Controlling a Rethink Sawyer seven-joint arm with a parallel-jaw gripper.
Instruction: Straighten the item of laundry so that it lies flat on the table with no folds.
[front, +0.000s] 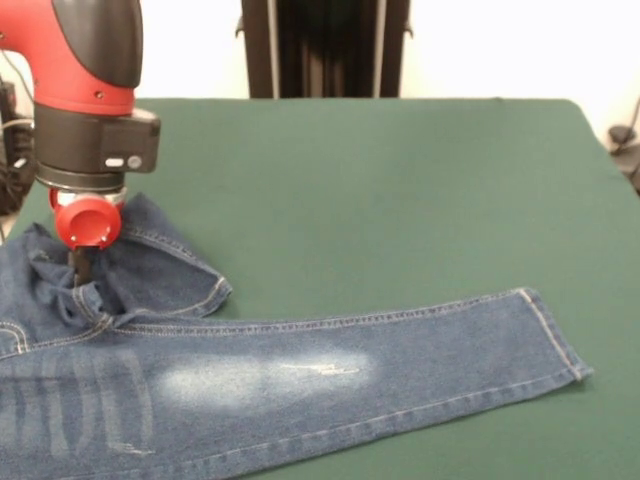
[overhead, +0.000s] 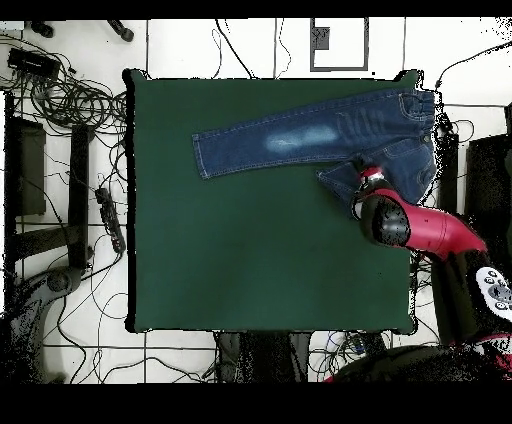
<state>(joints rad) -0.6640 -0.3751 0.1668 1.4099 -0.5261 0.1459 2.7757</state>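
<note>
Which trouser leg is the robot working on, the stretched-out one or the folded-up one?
The folded-up leg of the jeans: the gripper is down on it, beside the waist. The other leg lies straight across the table.

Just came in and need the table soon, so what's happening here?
A red and black robot arm is working on a pair of jeans on the green table. One leg lies stretched out flat; the other is folded back in a bunch, and the gripper is down on that bunched part. The jeans aren't flat yet.
</note>
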